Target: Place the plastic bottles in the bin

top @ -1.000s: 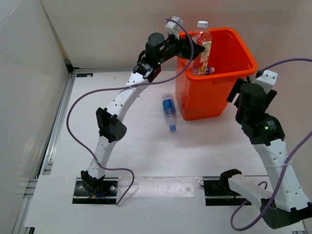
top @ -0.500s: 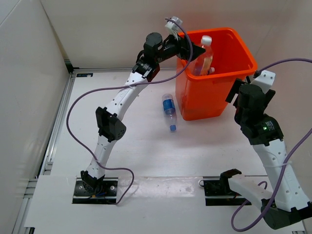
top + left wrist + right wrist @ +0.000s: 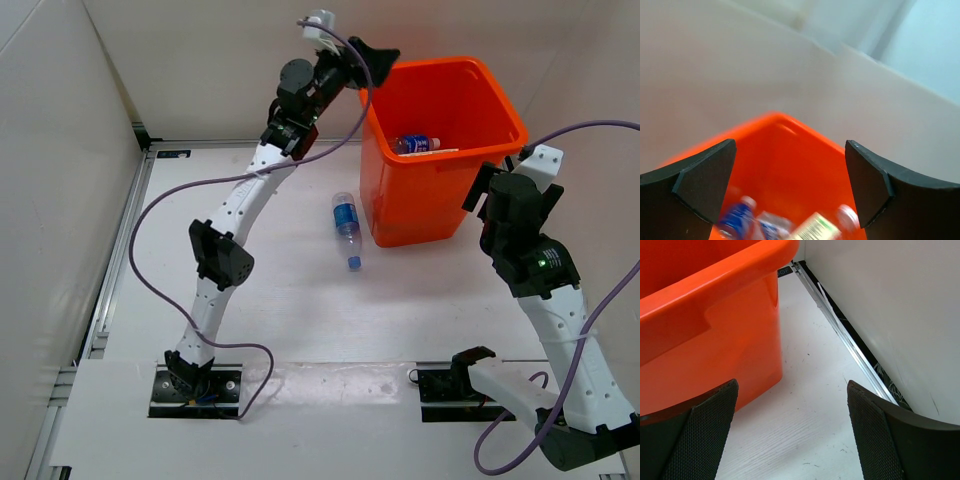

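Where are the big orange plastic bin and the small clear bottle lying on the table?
Orange plastic bin (image 3: 418, 205): top view, near wall.
Clear bottle (image 3: 346, 222): top view, blue label.

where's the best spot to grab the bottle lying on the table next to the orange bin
Take the bottle around its middle, coming straight down from above and closing across its width. It lies flat on its side on the table, just left of the bin.

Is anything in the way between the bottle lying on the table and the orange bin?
Nothing visible. The bottle lies on the table just beside the bin, with nothing between them. It only needs lifting over its rim.
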`<state>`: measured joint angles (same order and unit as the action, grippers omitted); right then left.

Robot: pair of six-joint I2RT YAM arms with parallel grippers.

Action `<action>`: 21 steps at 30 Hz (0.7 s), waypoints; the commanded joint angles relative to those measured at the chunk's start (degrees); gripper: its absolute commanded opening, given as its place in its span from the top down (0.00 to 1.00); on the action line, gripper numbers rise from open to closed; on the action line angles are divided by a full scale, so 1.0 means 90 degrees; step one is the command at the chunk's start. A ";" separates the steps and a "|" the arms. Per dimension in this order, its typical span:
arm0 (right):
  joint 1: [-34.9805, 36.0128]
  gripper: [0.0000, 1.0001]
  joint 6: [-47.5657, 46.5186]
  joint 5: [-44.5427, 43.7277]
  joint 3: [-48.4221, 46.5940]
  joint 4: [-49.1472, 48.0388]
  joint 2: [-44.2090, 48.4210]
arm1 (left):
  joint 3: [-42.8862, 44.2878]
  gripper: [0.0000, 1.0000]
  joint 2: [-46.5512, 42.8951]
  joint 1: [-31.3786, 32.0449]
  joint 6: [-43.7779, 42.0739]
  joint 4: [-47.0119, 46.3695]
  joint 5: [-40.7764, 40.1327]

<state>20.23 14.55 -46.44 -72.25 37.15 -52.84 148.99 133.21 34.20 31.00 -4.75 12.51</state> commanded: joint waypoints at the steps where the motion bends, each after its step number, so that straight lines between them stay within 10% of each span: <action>1: 0.0018 0.10 -0.0063 -0.0231 0.0030 -0.0270 0.0119 | 0.0175 0.00 -0.0962 -0.0352 -0.0669 -0.0030 -0.1807; 12: 0.0047 0.10 0.0054 -0.0124 0.0137 -0.0251 0.0129 | -0.2225 0.00 -0.2329 -0.1036 -0.0892 0.2265 -0.4212; 17: 0.0057 0.10 0.0073 -0.0095 0.0176 -0.0221 0.0148 | -0.3224 0.05 -0.2001 -0.1680 0.1971 0.3944 -0.1901; 21: 0.0057 0.10 0.0034 -0.0065 0.0205 -0.0231 0.0177 | -0.3272 0.00 -0.1413 -0.1408 0.1741 0.4951 -0.0836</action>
<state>20.91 14.61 -46.50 -70.81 36.67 -52.16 121.58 117.82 20.14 41.78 27.99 -6.20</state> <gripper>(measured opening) 0.905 0.996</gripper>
